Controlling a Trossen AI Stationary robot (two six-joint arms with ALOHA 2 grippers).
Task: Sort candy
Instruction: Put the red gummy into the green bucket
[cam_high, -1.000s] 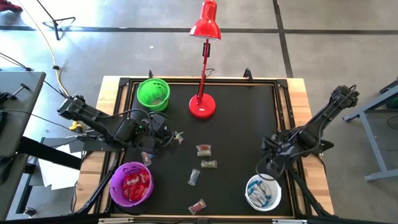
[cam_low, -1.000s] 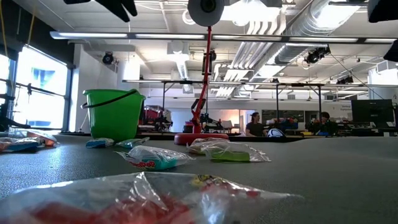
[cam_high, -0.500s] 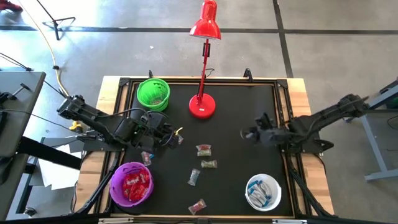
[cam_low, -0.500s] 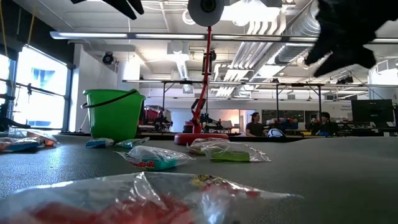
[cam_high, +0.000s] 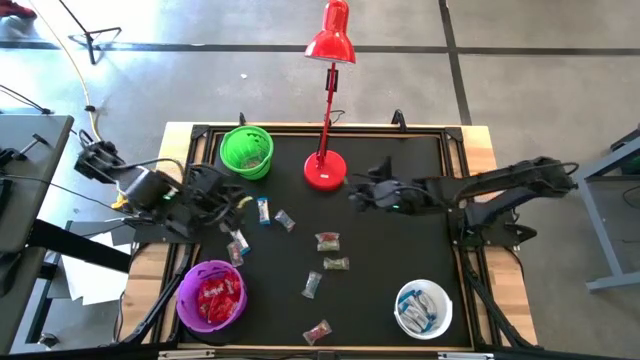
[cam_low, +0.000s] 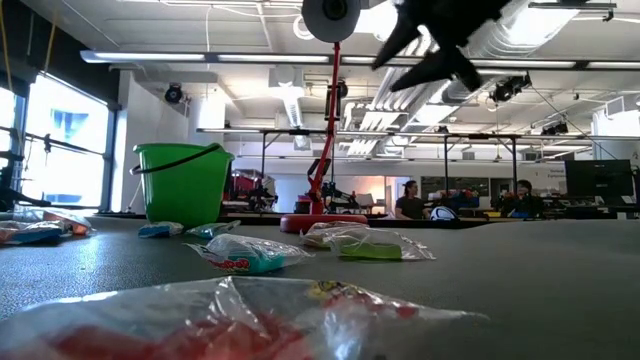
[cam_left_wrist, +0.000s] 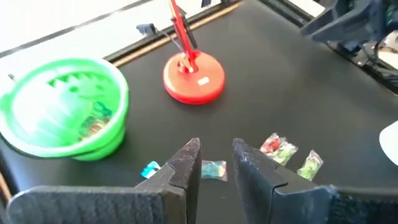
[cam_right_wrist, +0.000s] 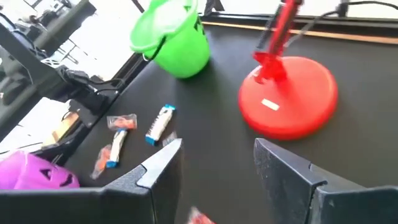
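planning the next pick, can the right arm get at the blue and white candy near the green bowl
Probably yes. The right tool hangs open beside the lamp base, and bare mat lies between it and the blue and white candy; the left tool sits close by, though.

**Surroundings: floor, furniture and lighting**

The table (cam_high: 175, 135) has a light wood rim around a black mat; it stands on a grey concrete floor (cam_high: 520, 80) crossed by dark lines; a grey bench (cam_high: 25, 180) stands beside it; beyond, a large window (cam_low: 60, 140) admits daylight; exposed ducts (cam_low: 540, 25) and strip lights run overhead; seated people (cam_low: 408, 200) occupy distant desks.
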